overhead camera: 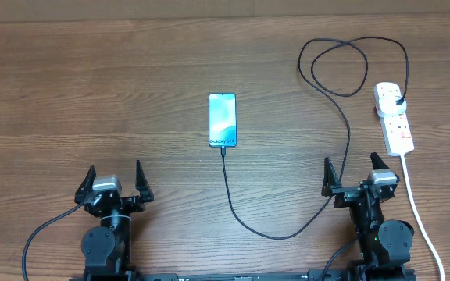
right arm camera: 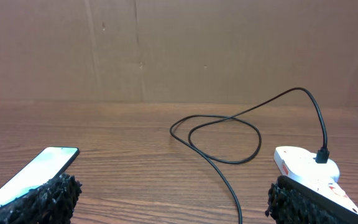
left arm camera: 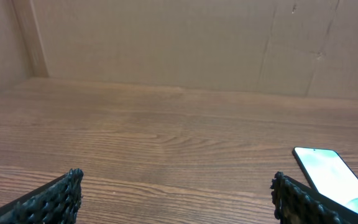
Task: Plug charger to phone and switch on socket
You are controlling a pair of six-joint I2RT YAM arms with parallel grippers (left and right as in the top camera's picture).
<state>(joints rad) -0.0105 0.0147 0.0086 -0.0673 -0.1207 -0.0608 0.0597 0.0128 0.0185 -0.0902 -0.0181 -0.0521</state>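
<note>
**A:** Overhead?
**B:** The phone point(overhead camera: 222, 120) lies flat mid-table point(overhead camera: 92, 78), screen lit. The charger point(overhead camera: 349, 133) meets the phone's near short edge, but I can't tell if it's seated. The cable runs toward the robot, curves right, passes just beside the right gripper point(overhead camera: 351, 165) and loops at the far side. Its black plug point(overhead camera: 398, 102) sits in the far end of the socket point(overhead camera: 394, 117). The socket is at the table's right, its white cord point(overhead camera: 416, 203) trailing to the near edge. Switch state is unreadable. The left gripper point(overhead camera: 116, 168) and the right one are both at the near edge, fingers spread wide, holding nothing.

**A:** Left wrist?
**B:** Left gripper point(left arm camera: 176, 186) is agape, with bare wood between the fingers. The phone point(left arm camera: 328, 171) shows by the right-hand finger.

**A:** Right wrist?
**B:** Right gripper point(right arm camera: 173, 193) is spread and empty. The phone point(right arm camera: 36, 171) is by the left-hand finger, the socket point(right arm camera: 306, 163) by the other, plug in. The cable loop lies between and beyond them.
</note>
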